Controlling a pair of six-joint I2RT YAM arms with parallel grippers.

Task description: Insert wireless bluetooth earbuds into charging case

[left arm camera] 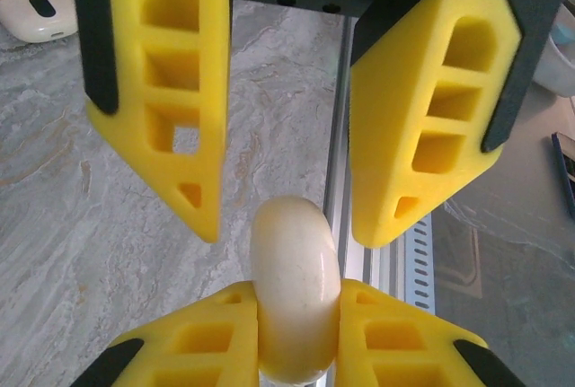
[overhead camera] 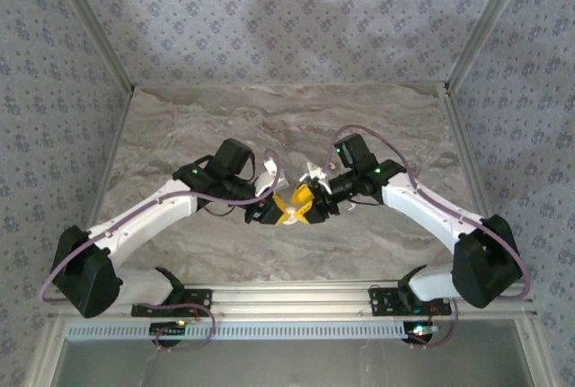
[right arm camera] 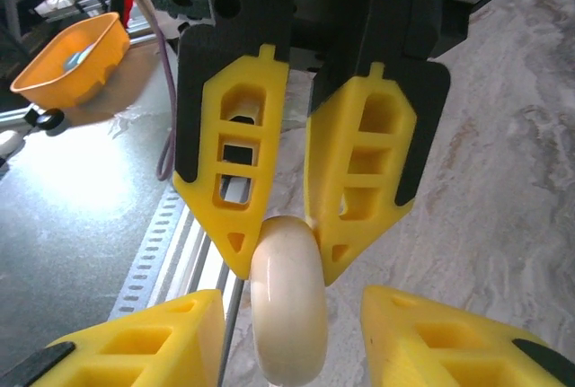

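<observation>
A smooth cream-white rounded piece (left arm camera: 296, 315), which looks like the closed charging case, is seen edge-on between the two grippers. My left gripper (left arm camera: 296, 293) is shut on it, both yellow fingers pressed against its sides. The right gripper (right arm camera: 289, 302) faces it from the other end and is open, with a gap on each side of the case (right arm camera: 287, 333). In the top view the yellow fingers of the left gripper (overhead camera: 286, 212) and right gripper (overhead camera: 310, 203) meet above the table's near middle and partly hide the case. The earbuds are out of view.
A cream squarish piece with a dark oval mark (left arm camera: 34, 10) lies on the marble table (overhead camera: 269, 118) to the side. The aluminium rail (overhead camera: 287, 297) runs along the near edge below the grippers. An orange bowl (right arm camera: 76, 59) sits beyond the table.
</observation>
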